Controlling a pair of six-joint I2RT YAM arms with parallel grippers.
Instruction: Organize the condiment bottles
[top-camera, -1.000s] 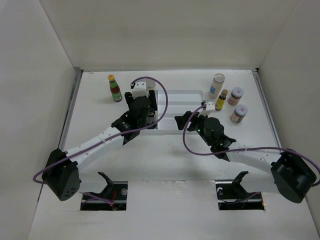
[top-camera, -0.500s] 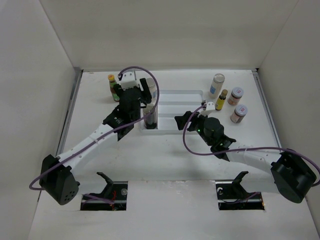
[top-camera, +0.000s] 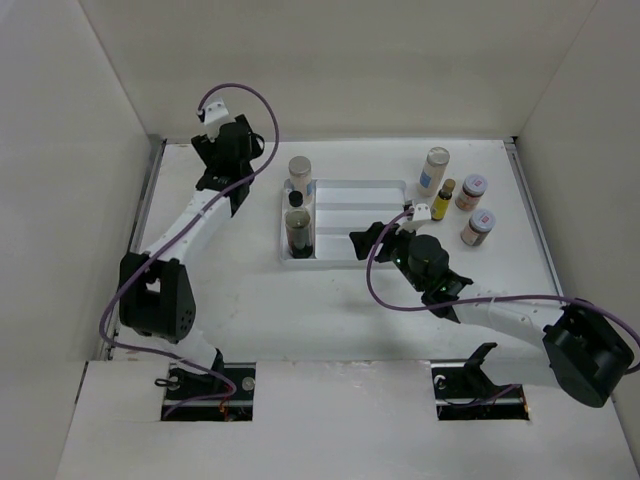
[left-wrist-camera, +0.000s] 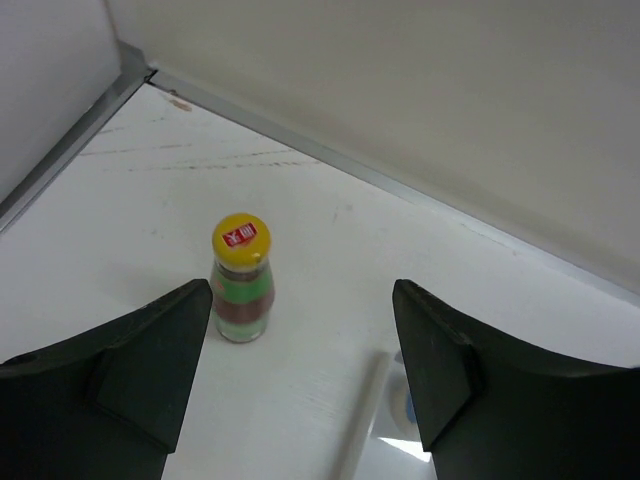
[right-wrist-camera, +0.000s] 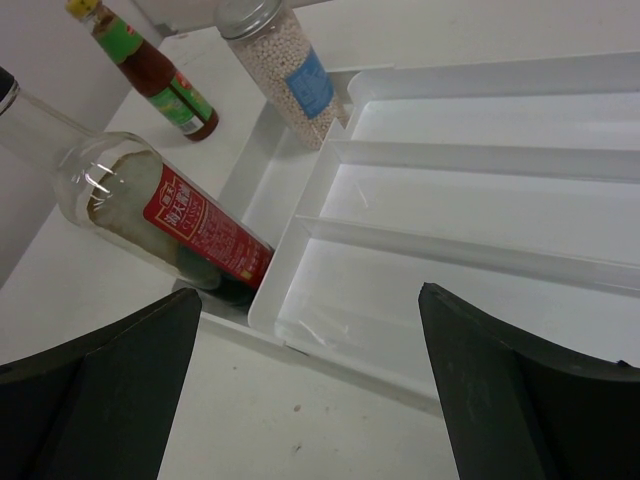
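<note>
My left gripper (top-camera: 228, 160) is open and empty at the back left. In the left wrist view the red sauce bottle (left-wrist-camera: 241, 280) with a yellow cap stands upright just beyond the left finger (left-wrist-camera: 150, 370); the arm hides it from above. The white tray's (top-camera: 400, 186) left compartment holds a silver-capped jar of white beads (top-camera: 300, 170) and a black-capped dark bottle (top-camera: 298, 234). My right gripper (top-camera: 375, 237) is open and empty at the tray's near edge (right-wrist-camera: 300, 345). The red-labelled bottle (right-wrist-camera: 170, 215), bead jar (right-wrist-camera: 285, 70) and sauce bottle (right-wrist-camera: 150, 75) show there.
At the back right stand a white-capped bottle (top-camera: 434, 170), a small yellow bottle (top-camera: 443, 200) and two pink-lidded jars (top-camera: 471, 190) (top-camera: 479, 227). The tray's other compartments (right-wrist-camera: 470, 200) hold nothing. Walls close in the table at the left, back and right.
My left arm has swung from the tray's left compartment to the back-left corner, leaving the dark bottle standing in the tray. The right arm has stayed where it was.
</note>
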